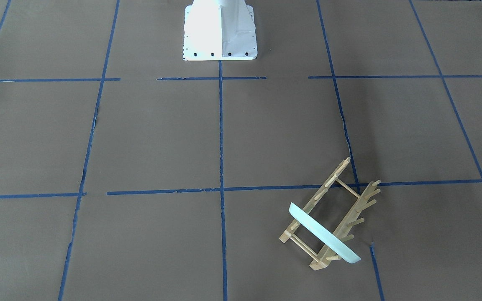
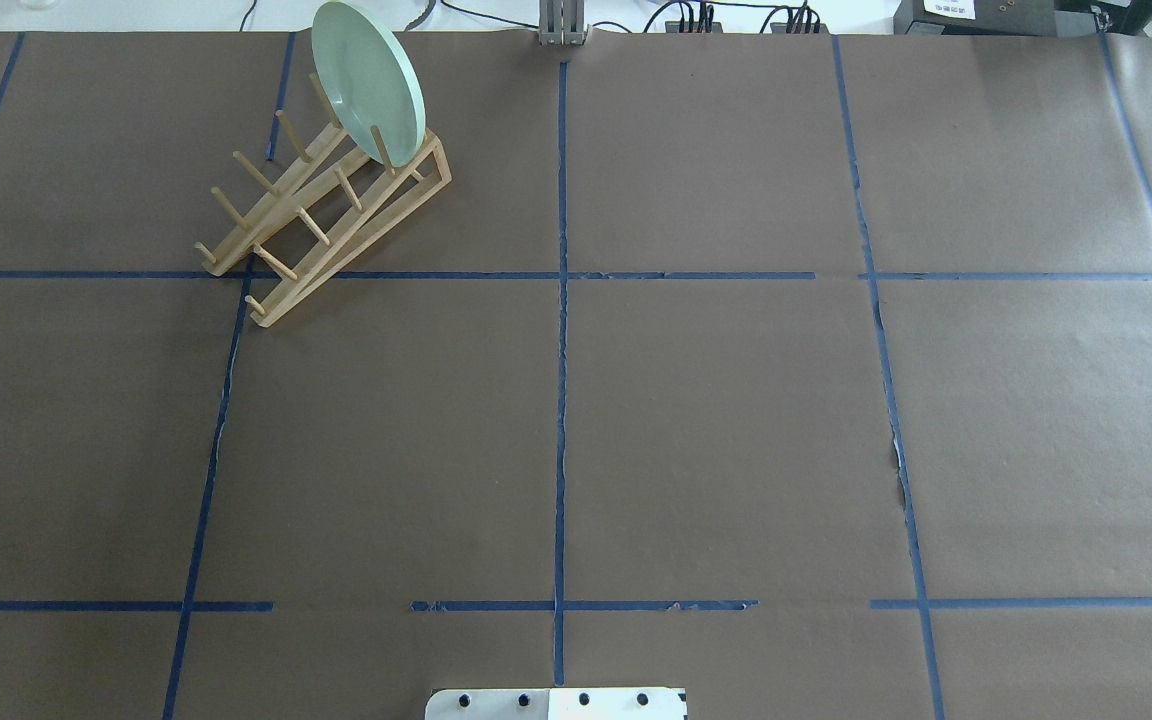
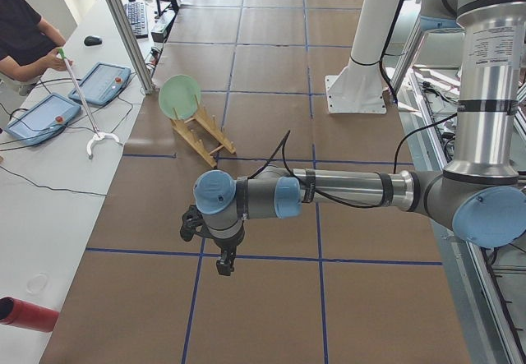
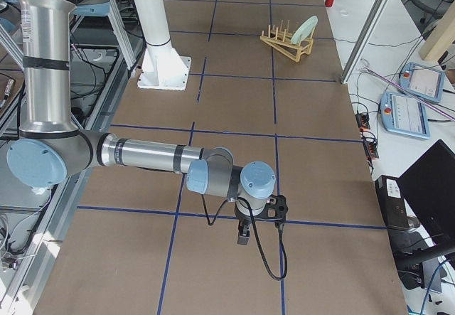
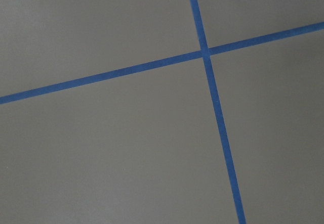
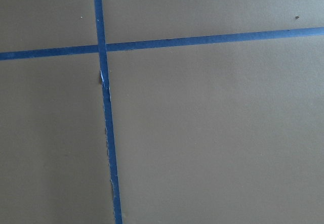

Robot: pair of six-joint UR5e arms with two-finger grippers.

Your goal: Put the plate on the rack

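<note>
The pale mint-green plate [image 2: 368, 80] stands on edge between the pegs at one end of the light-wood rack [image 2: 276, 300], at the far left of the table. Both also show in the front view, plate [image 1: 324, 234] and rack [image 1: 356, 211], and small in the side views, plate [image 3: 179, 95] and rack. My left gripper [image 3: 223, 261] hangs over bare table well away from the rack; it shows only in the left side view, so I cannot tell its state. My right gripper [image 4: 244, 235] shows only in the right side view, far from the rack; state unclear. Both wrist views show only paper and tape.
Brown paper with a blue tape grid [image 2: 562, 300] covers the table. The white robot base [image 1: 220, 31] stands at the robot's edge. An operator [image 3: 20, 39] sits at a side table with control pendants [image 3: 41, 117]; a red cylinder [image 3: 25, 315] lies there.
</note>
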